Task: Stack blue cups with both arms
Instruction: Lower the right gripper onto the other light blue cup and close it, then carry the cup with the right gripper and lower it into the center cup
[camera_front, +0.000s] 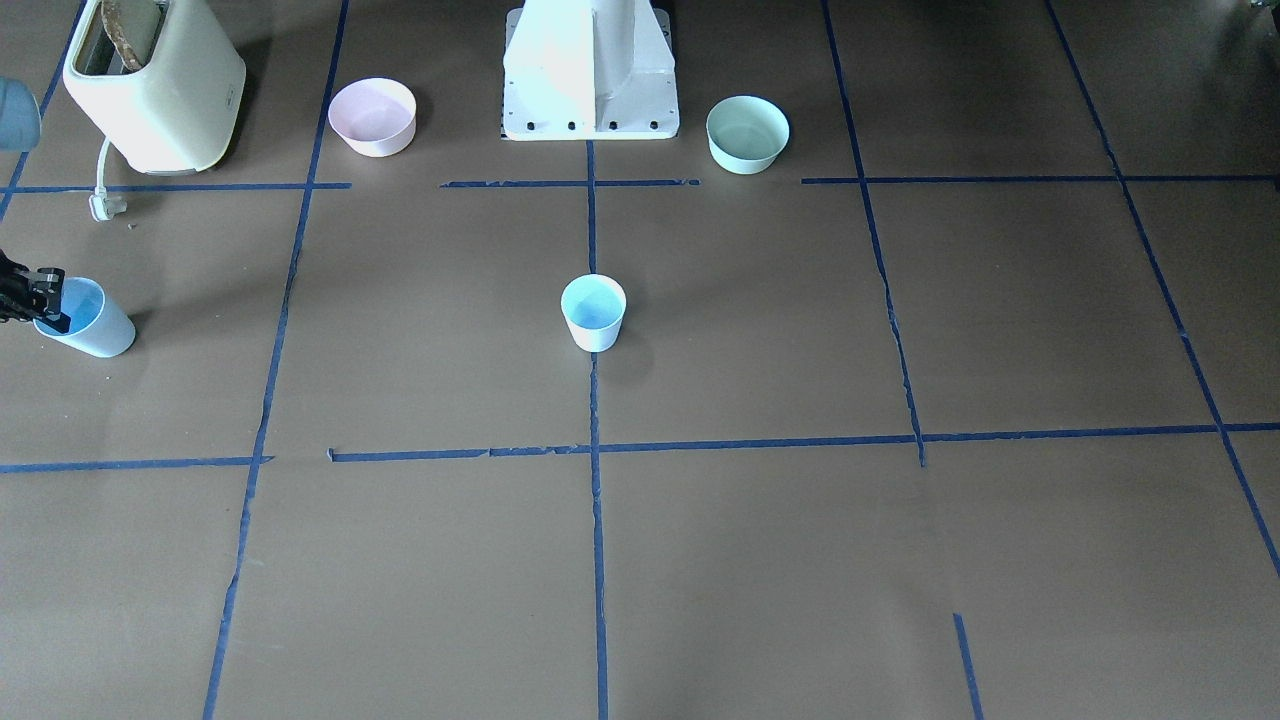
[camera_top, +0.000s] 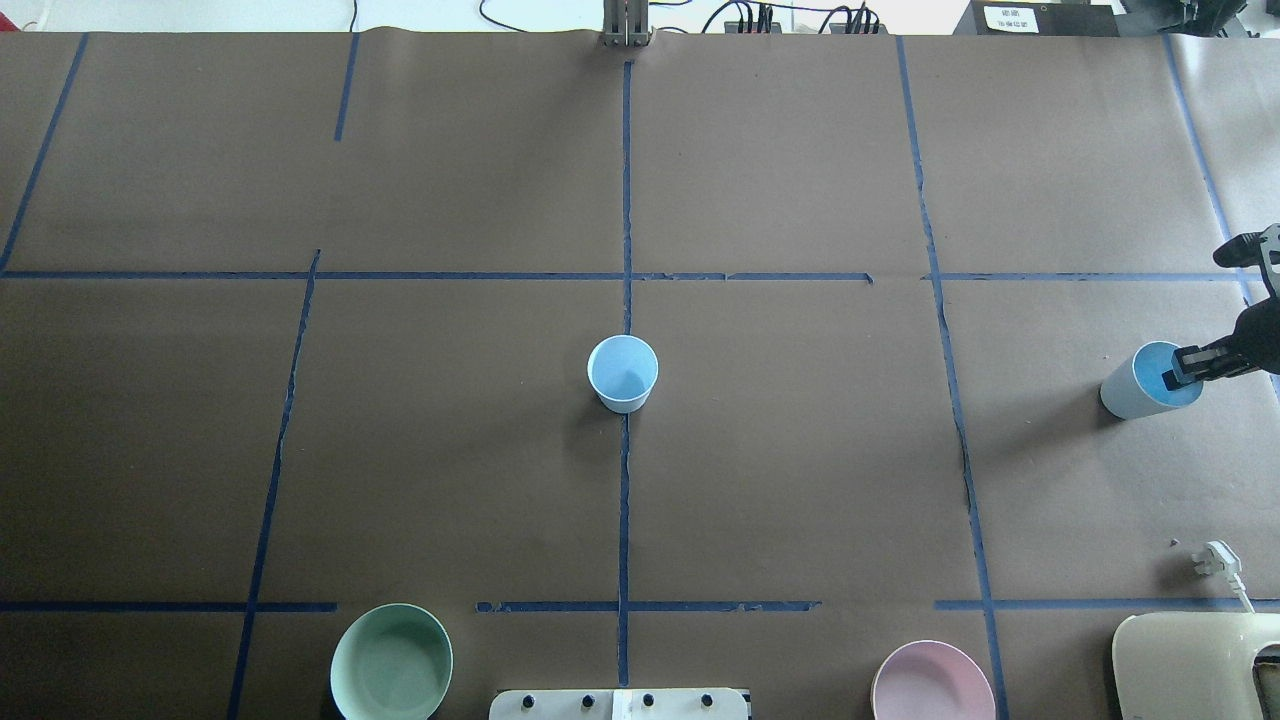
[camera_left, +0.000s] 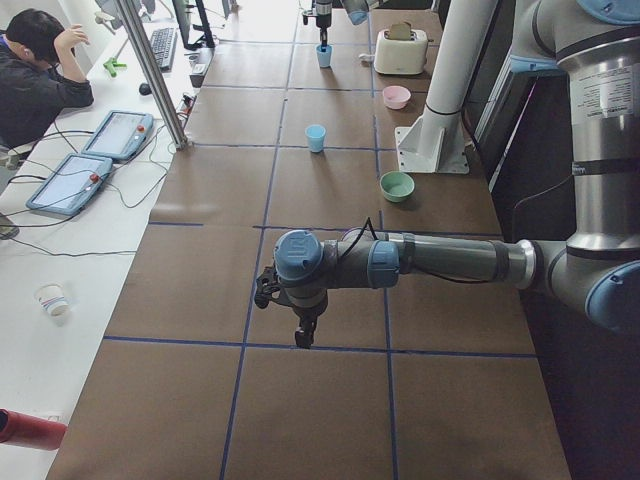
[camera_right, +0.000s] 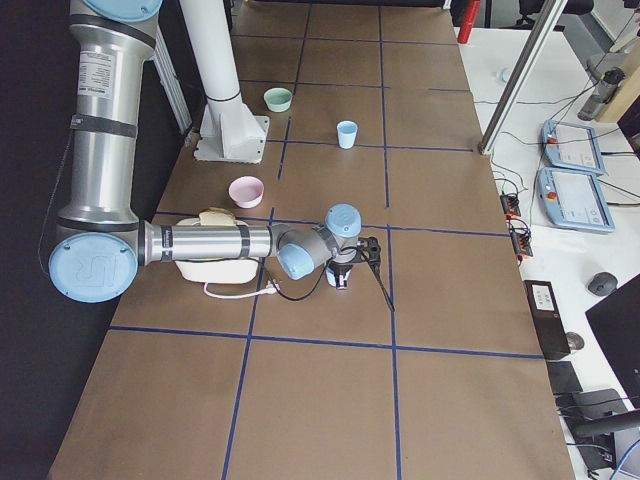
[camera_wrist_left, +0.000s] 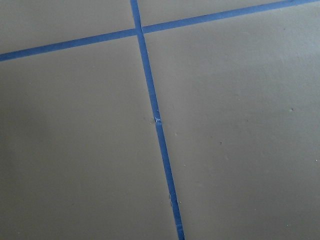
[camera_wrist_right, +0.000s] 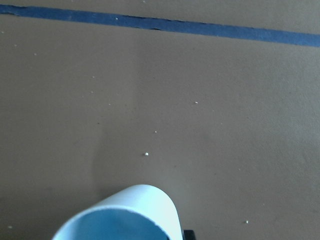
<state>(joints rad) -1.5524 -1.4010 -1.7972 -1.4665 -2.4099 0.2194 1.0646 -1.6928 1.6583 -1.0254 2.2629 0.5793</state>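
One blue cup (camera_front: 593, 312) stands upright at the table's centre, also in the overhead view (camera_top: 623, 373), with no gripper near it. A second blue cup (camera_front: 92, 322) is tilted at the table's end on my right side; it also shows in the overhead view (camera_top: 1145, 385) and at the bottom of the right wrist view (camera_wrist_right: 125, 215). My right gripper (camera_top: 1182, 378) is shut on this cup's rim, one finger inside it. My left gripper (camera_left: 301, 338) shows only in the exterior left view, low over bare table far from both cups; I cannot tell whether it is open or shut.
A pink bowl (camera_front: 372, 116) and a mint-green bowl (camera_front: 747, 133) flank the white pedestal (camera_front: 590, 70). A cream toaster (camera_front: 155, 80) with its loose plug (camera_front: 105, 205) stands near the held cup. Blue tape lines cross the brown table.
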